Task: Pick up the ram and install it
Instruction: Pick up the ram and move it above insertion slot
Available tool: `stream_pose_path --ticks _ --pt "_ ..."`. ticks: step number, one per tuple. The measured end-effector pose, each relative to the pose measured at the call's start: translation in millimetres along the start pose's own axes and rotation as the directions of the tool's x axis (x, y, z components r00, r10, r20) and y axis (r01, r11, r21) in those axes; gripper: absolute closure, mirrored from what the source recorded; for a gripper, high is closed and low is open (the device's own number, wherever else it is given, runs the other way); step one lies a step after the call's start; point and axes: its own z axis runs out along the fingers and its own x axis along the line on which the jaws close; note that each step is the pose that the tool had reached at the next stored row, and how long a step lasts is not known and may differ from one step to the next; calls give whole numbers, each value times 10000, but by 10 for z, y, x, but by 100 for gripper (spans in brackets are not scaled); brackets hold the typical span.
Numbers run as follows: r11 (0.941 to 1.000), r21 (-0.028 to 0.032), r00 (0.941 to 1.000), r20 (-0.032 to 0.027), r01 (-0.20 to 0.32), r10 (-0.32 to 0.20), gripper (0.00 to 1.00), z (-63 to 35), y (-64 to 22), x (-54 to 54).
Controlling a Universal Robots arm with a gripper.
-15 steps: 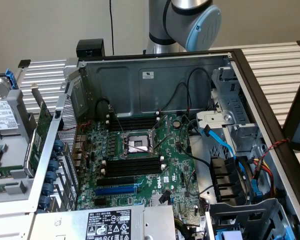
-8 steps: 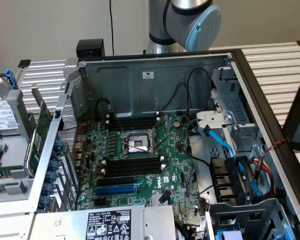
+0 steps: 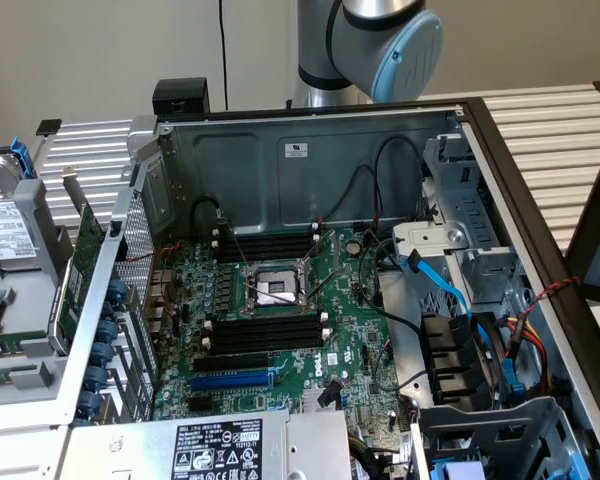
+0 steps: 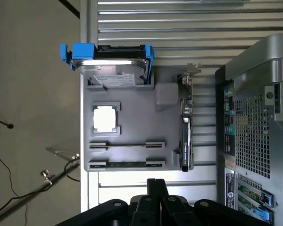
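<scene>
The ram (image 4: 127,164) is a thin green stick lying on edge in a holder of the grey tray (image 4: 132,129), seen in the wrist view. My gripper (image 4: 156,184) hovers above the tray's edge nearest the ram, its black fingers shut together with nothing between them. A second holder (image 4: 127,145) beside the ram holds another thin stick. In the exterior view the black memory slots (image 3: 265,335) lie on the green motherboard (image 3: 350,340) inside the open computer case (image 3: 310,160), on both sides of the processor socket (image 3: 275,290).
The tray also holds a hard drive in a blue bracket (image 4: 111,63), a processor (image 4: 105,118) and a large green expansion card (image 4: 186,122) standing on edge. The case's perforated rear panel (image 4: 254,127) stands beside the tray. A long blue slot (image 3: 230,381) and cables (image 3: 450,290) lie inside the case.
</scene>
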Motion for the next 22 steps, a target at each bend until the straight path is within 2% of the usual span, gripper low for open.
stream_pose_path --ticks 3,6,11,16,19,22 --pt "9985 -11 9985 -34 545 -545 90 0 0 -1" --pt "9941 -23 9941 -67 1081 -1081 90 1 0 -1" --pt "9800 -48 9800 -121 1988 -1988 90 3 -1 -1" --pt "9581 -78 9580 -170 2863 -2864 90 8 -1 -1" --pt "9413 -98 9411 -200 3375 -3377 90 10 -1 -1" --pt "9215 -119 9212 -228 3882 -3884 90 12 -1 0"
